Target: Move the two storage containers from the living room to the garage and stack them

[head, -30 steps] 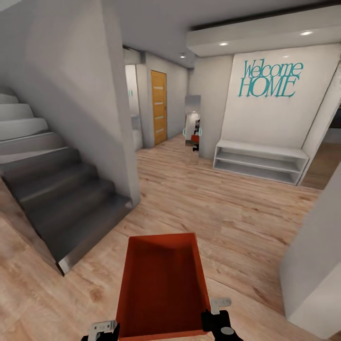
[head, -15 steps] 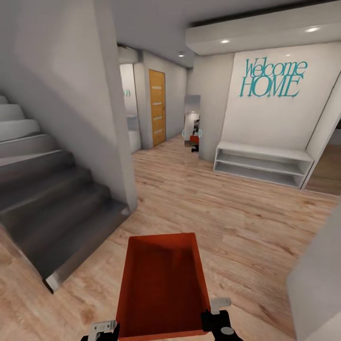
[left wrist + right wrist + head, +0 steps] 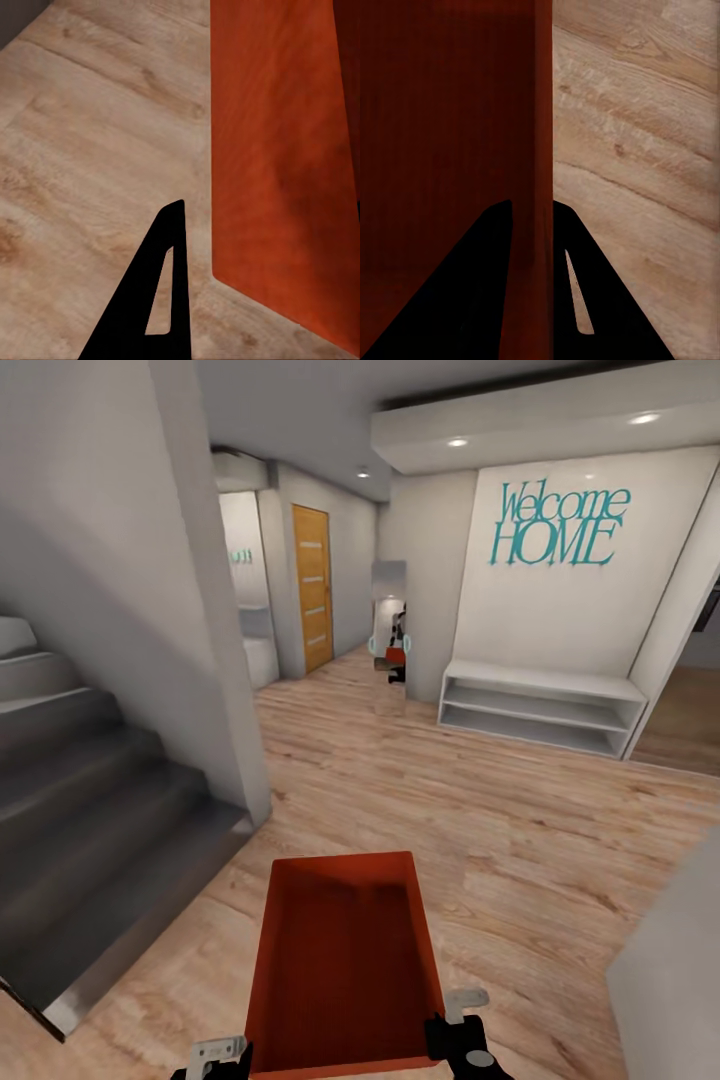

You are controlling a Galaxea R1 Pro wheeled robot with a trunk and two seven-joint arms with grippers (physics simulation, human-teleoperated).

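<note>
Over wood floor (image 3: 520,830): storage container (image 3: 345,960) empty; right pincer (image 3: 531,225) clamps its wall, left pincer (image 3: 161,292) state unclear.

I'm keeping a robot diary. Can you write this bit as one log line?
place: hallway, wood floor | carrying: storage container | right gripper: jaws astride wall | left gripper: beside container | ahead: staircase, Welcome HOME wall

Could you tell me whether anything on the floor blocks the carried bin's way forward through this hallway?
Nothing visible does. The storage container is held over open wood planks. The staircase and its wall stand to the left, the white shelf unit against the far wall to the right.
</note>
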